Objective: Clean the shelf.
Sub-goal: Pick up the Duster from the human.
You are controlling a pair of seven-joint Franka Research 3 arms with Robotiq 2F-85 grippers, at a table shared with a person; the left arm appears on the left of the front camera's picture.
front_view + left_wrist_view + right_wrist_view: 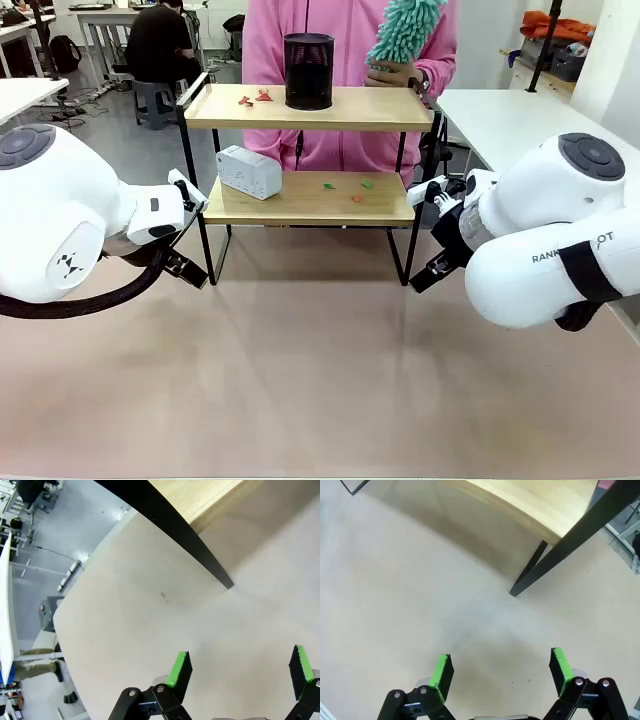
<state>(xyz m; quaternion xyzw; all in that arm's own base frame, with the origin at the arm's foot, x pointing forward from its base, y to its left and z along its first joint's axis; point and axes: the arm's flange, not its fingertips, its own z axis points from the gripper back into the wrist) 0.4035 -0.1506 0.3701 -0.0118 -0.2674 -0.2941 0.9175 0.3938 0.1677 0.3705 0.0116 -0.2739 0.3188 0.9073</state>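
Both arms sit nearest us: left gripper (190,270) at lower left, right gripper (425,275) at lower right. In the wrist views, the left gripper's (242,667) and right gripper's (500,672) jaws are wide apart with nothing in them, over bare table (320,380).

We see the shelf (370,108) at upper centre. Each gripper is close to a front leg.

- **Top board:** 1 black mesh cup (308,70), with red scraps (254,98) to its left.
- **Lower board:** white box (248,171) at the left end, green and red scraps (345,186) toward the right.
- **Behind the shelf:** a person's hand (385,72) holds a teal duster (405,28) above the top board, upper right.

Risks as we judge them:
- A sideways swing clips a leg and shifts the light rack, and the cup tips.
- Reaching the lower board under the top one looks tight, so a finger could shove the box off the left end.
- Both arms and the duster converging on the top board could collide.
- The scraps look thin and may slip a pinch grip.
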